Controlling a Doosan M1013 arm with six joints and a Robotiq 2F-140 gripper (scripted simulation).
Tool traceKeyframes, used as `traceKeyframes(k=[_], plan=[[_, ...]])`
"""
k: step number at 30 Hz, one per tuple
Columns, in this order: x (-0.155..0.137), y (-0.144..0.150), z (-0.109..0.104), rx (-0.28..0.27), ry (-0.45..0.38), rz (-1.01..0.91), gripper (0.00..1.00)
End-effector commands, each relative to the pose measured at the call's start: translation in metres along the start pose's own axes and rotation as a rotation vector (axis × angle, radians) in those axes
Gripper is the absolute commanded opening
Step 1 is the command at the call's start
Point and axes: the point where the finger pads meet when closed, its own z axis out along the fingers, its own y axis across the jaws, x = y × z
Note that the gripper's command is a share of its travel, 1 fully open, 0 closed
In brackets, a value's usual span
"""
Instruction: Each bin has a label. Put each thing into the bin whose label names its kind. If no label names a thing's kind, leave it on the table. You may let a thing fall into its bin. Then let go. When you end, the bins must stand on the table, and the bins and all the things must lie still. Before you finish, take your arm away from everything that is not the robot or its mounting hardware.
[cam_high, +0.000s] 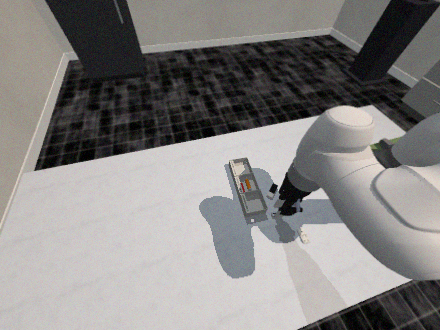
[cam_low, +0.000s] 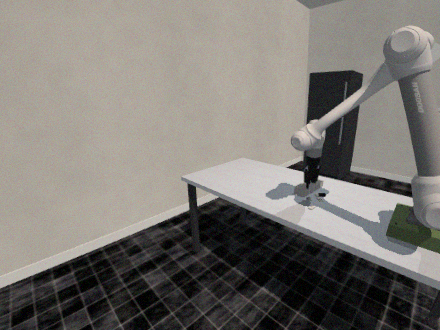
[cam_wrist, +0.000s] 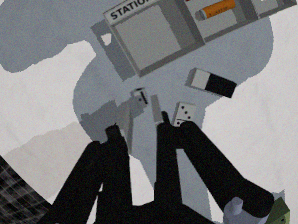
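My gripper (cam_high: 280, 212) (cam_low: 309, 186) (cam_wrist: 141, 109) is open a little, with nothing held. Its fingertips point down around a small pale tile (cam_wrist: 139, 98) with a black mark, low over the table. A white domino (cam_wrist: 184, 113) with black dots lies just beside the right finger. A black-and-white block (cam_high: 272, 190) (cam_wrist: 213, 83) lies between the domino and the bins. Another small whitish thing (cam_high: 303, 235) lies nearer the table's front edge. The joined grey bins (cam_high: 257, 213) (cam_wrist: 172, 60) stand beyond; the near label begins "STATIO". The middle bin holds an orange cylinder (cam_high: 248, 183) (cam_wrist: 217, 9) and a red thing (cam_high: 242, 187).
The bins stand close to the gripper on the white table (cam_high: 125, 225) (cam_low: 240, 175). The arm reaches in from the right over the table, from a green base (cam_low: 406, 223). Shadows of the arm cover the table around the bins and the loose things.
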Motion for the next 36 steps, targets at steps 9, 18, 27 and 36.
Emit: traceKeyframes(k=[9,18,27,36], plan=[[0.0,0.0,0.028,0.0,0.0,0.0,0.18],[0.0,0.0,0.04,0.0,0.0,0.0,0.18],[0.0,0.0,0.04,0.0,0.0,0.0,0.18],[0.0,0.0,0.04,0.0,0.0,0.0,0.06]])
